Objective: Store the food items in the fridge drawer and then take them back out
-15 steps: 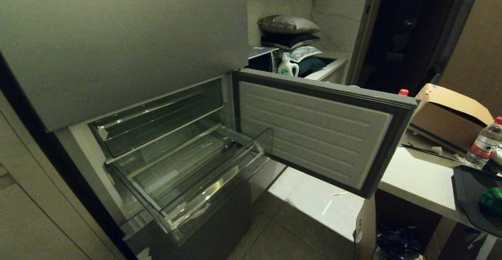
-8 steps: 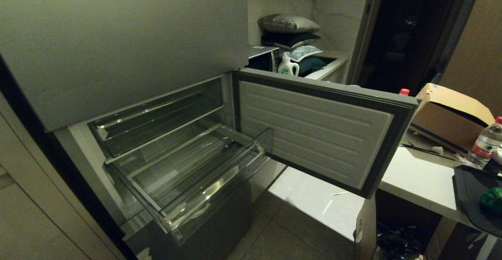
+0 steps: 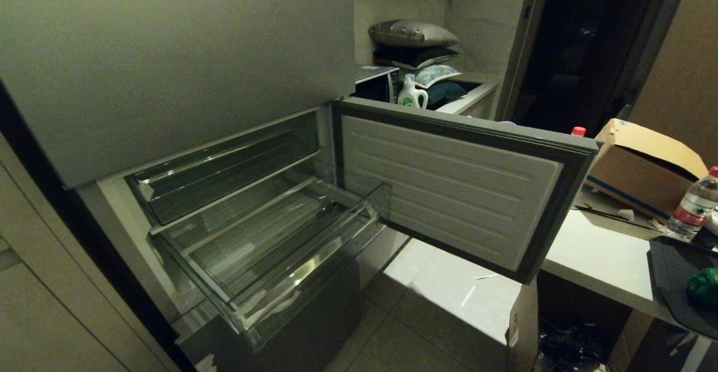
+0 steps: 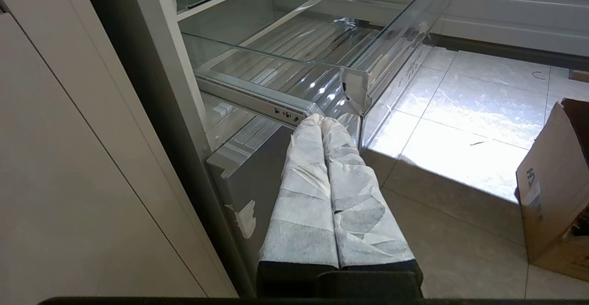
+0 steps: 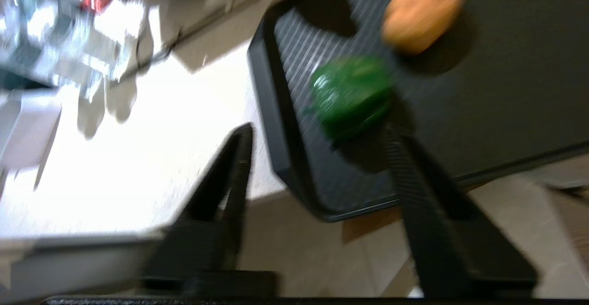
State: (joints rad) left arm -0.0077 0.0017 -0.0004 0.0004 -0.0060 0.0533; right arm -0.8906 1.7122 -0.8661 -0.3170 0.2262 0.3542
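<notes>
The fridge drawer [image 3: 263, 237] is pulled out, clear, with a bare ribbed floor. A glossy green food item [image 3: 704, 286] lies on a black tray [image 3: 670, 274] at the far right of the head view. In the right wrist view the green item [image 5: 352, 94] and an orange-tan lumpy item [image 5: 423, 13] both rest on that tray [image 5: 276, 121]. My right gripper [image 5: 318, 132] hovers open over the tray's near corner, the green item just beyond its fingertips. My left gripper [image 4: 322, 121], wrapped in white tape, is shut and empty, low beside the drawer's [image 4: 294, 47] front corner.
The grey fridge door [image 3: 449, 187] swings open toward the white table [image 3: 594, 260]. A shallower clear tray [image 3: 224, 170] sits above the drawer. A cardboard box [image 3: 645, 164] and a water bottle [image 3: 693, 203] stand on the table. Another box [image 4: 557, 190] stands on the tiled floor.
</notes>
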